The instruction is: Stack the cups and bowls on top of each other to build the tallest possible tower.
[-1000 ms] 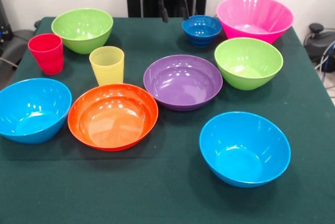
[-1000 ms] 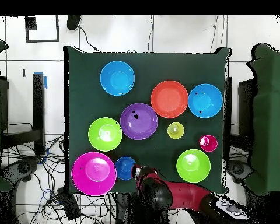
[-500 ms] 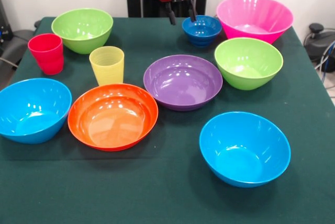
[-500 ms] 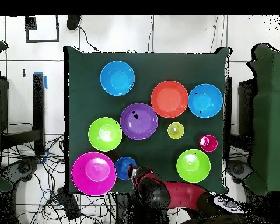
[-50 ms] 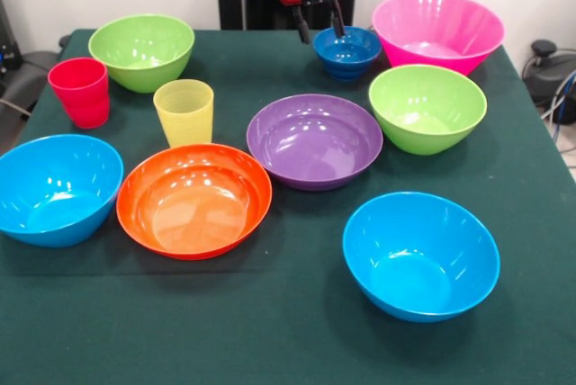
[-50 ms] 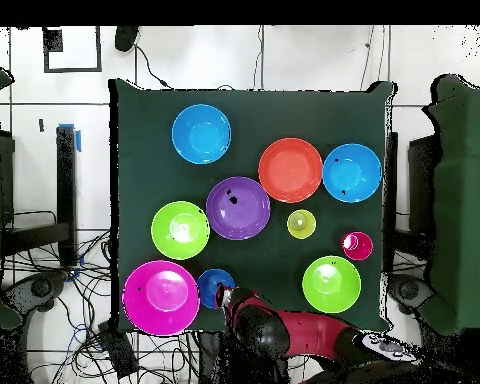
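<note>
Eight bowls (image 5: 314,140) upright, separate on green cloth, none stacked; small dark blue bowl (image 5: 347,50) beside big pink bowl (image 5: 437,31); red cup (image 5: 81,91), yellow cup (image 5: 184,111) upright.

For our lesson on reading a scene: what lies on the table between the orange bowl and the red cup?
The yellow cup stands between the orange bowl and the red cup. The overhead view shows it best, all three lying in a bent line.

Glossy purple plastic bowl (image 5: 314,140) mid-table; glossy orange plastic bowl (image 5: 194,200) front-left; ridged translucent yellow tumbler (image 5: 184,111) behind orange; red plastic tumbler (image 5: 81,91) left of yellow.
</note>
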Controlling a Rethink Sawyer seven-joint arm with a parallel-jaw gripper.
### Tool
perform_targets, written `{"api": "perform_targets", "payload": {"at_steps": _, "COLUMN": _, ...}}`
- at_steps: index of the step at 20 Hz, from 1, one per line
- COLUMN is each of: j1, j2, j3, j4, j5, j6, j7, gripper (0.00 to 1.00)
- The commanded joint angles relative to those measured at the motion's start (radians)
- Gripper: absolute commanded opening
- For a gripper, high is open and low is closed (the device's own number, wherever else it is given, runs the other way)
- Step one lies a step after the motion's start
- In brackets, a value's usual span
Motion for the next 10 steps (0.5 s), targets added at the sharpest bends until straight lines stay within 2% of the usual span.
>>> {"api": "perform_targets", "payload": {"at_steps": 1, "j1": 0.016, "j2": 0.018, "j3": 0.084, "j4": -0.04, "j5": -0.003, "j6": 0.021, "j7": 0.112, "gripper": 1.0}}
{"api": "perform_targets", "payload": {"at_steps": 10, "j1": 0.042, "j2": 0.039, "j3": 0.044, "j4": -0.049, "j5": -0.018, "j6": 0.001, "j7": 0.108, "gripper": 1.0}}
